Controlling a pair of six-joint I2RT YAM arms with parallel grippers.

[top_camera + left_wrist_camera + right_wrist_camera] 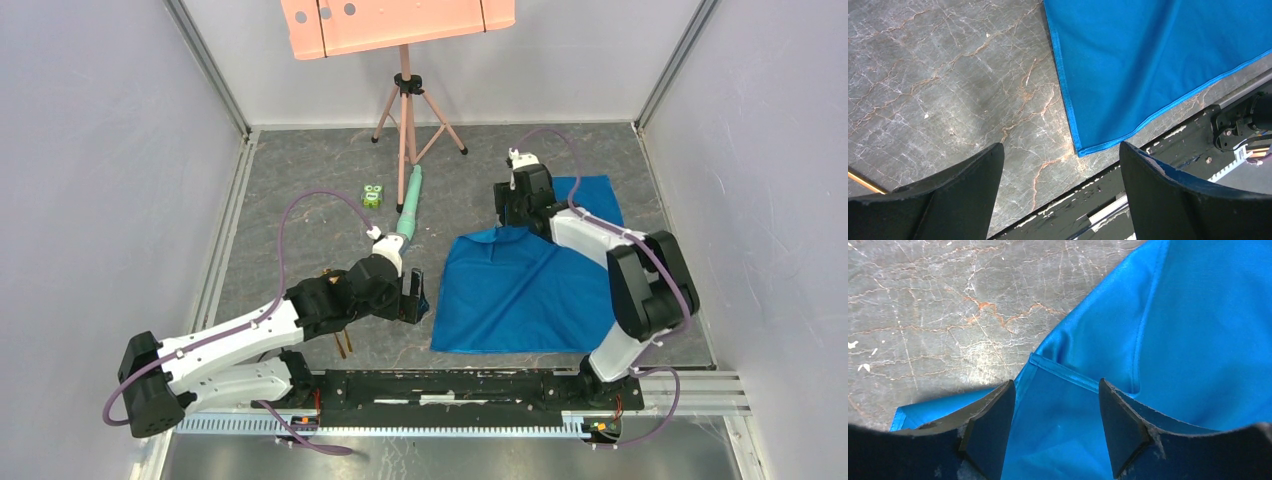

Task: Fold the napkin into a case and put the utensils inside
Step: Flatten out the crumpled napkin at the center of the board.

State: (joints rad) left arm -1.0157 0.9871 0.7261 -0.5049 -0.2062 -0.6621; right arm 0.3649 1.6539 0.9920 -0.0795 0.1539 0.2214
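Note:
The bright blue napkin (520, 290) lies rumpled on the grey marbled table, right of centre, with a flap showing behind the right arm. My left gripper (415, 297) is open and empty beside the napkin's left edge. In the left wrist view the napkin's (1148, 60) near-left corner lies just ahead of the left gripper (1060, 150). My right gripper (515, 205) is open at the napkin's far edge. In the right wrist view the right gripper (1055, 385) has a hemmed fold of the napkin (1198, 315) between its fingers. The gold utensils (343, 343) lie mostly hidden under my left arm; two gold handles show.
A pale green tube (410, 205) and a small green toy (373, 196) lie at the back centre. A pink tripod (405, 110) with a pink board (400, 20) stands behind them. The black base rail (450, 385) runs along the near edge. Walls close in both sides.

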